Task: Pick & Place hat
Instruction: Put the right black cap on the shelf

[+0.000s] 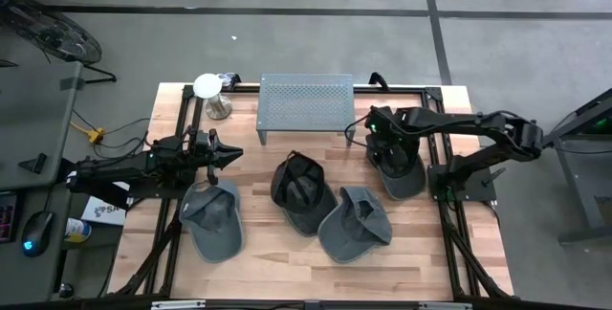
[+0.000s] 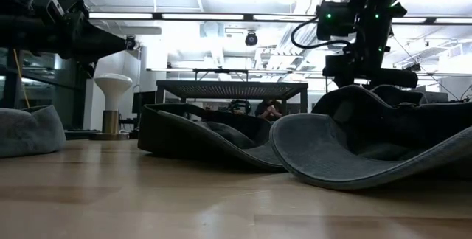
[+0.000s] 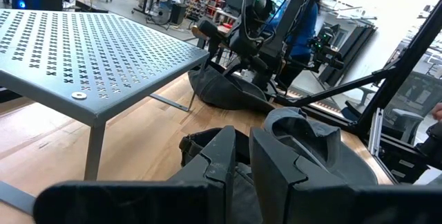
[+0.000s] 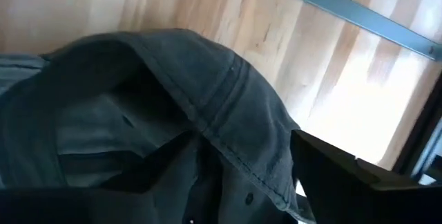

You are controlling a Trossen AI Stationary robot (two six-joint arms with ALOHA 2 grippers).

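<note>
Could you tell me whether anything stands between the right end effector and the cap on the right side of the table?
Nothing visible does. The right end effector is directly over the rightmost cap, its fingers beside the cap's edge.

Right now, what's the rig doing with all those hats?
The right gripper is down over the grey cap at the table's right, jaws open around its edge, not yet closed on it. The left gripper waits shut above the grey cap at the left. Two more caps lie mid-table, before the perforated stand.
</note>
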